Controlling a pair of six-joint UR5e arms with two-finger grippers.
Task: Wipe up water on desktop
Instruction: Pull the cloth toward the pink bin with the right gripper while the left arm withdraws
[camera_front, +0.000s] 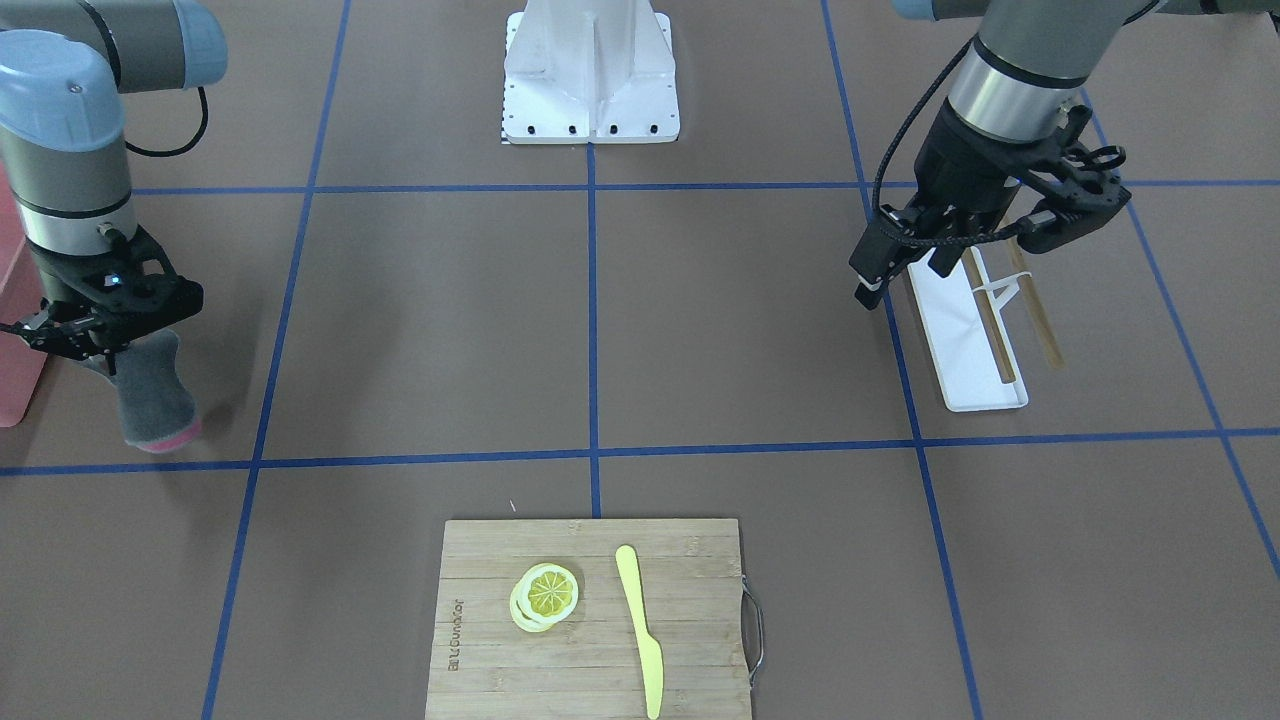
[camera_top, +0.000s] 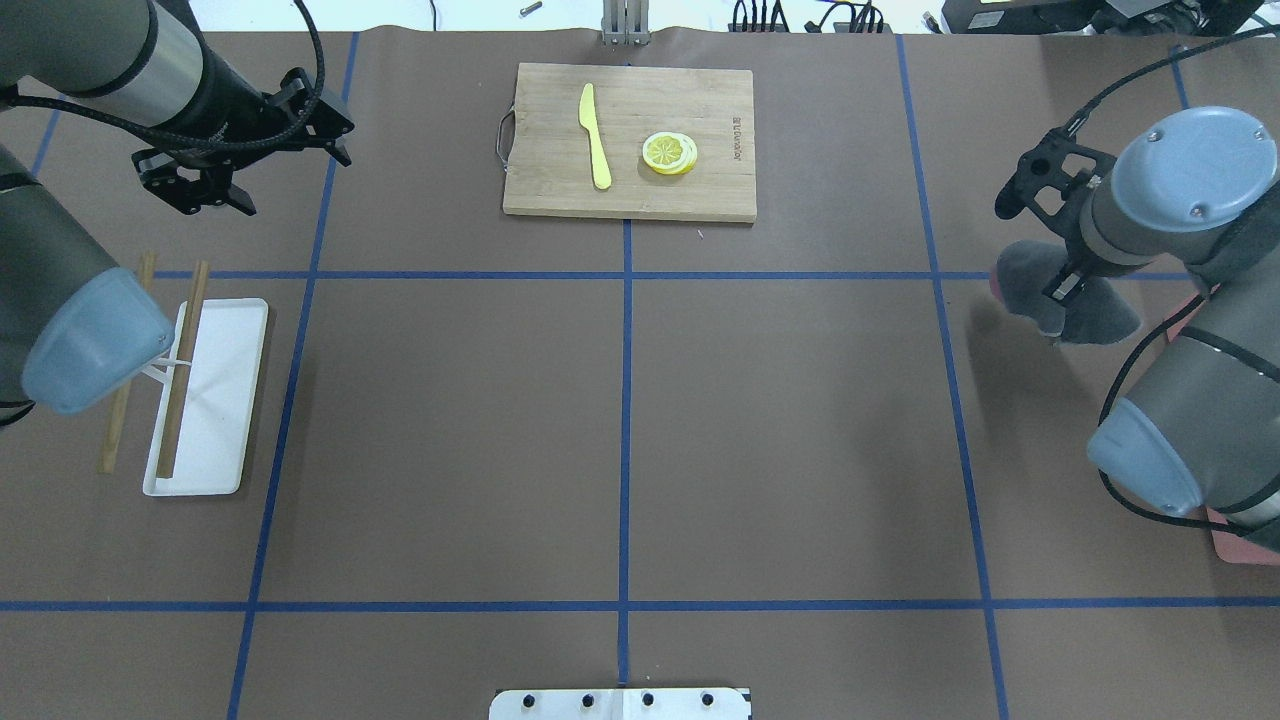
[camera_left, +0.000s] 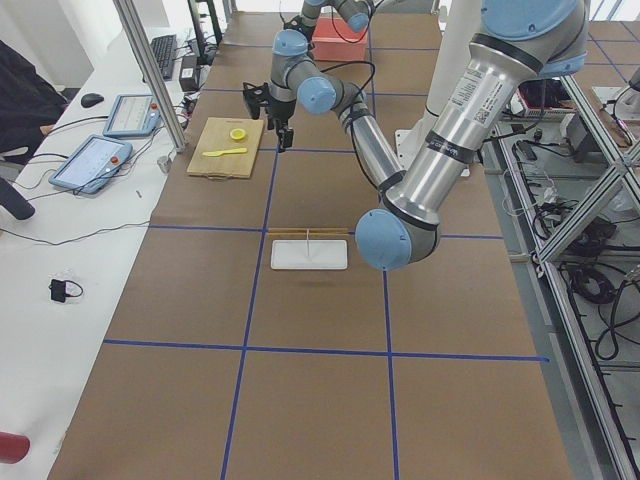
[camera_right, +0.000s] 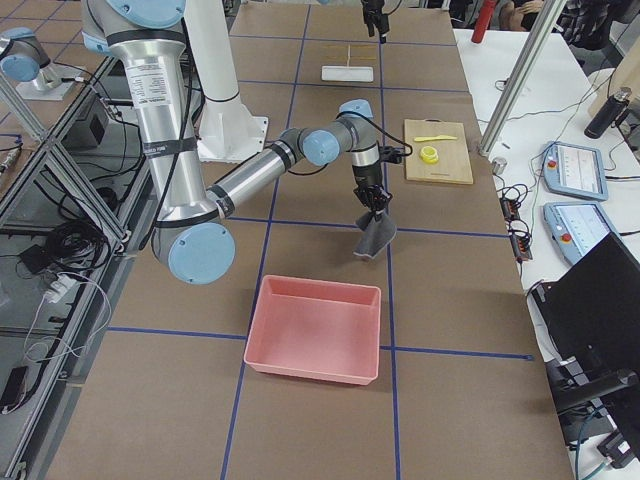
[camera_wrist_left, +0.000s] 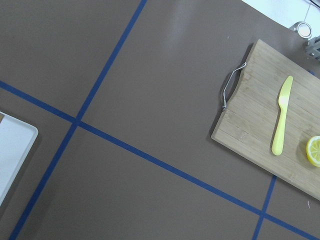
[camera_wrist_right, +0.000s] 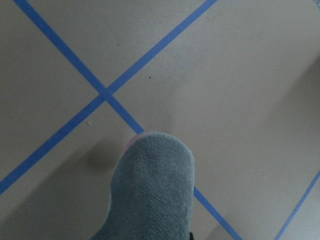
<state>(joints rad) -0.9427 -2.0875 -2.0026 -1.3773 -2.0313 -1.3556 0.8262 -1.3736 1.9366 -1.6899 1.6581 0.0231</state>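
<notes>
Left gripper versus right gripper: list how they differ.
The right gripper is shut on a grey cloth that hangs down; the left gripper holds nothing. The right gripper is near the pink bin; the left gripper is near the white tray. Both hover above the desktop.

Left arm (camera_front: 1010, 70), right arm (camera_front: 60, 170): silver-grey tubes, pale-blue screwed joint caps, black cables. Left gripper (camera_top: 210, 198), right gripper (camera_front: 85, 345): black skeletal frames.
</notes>
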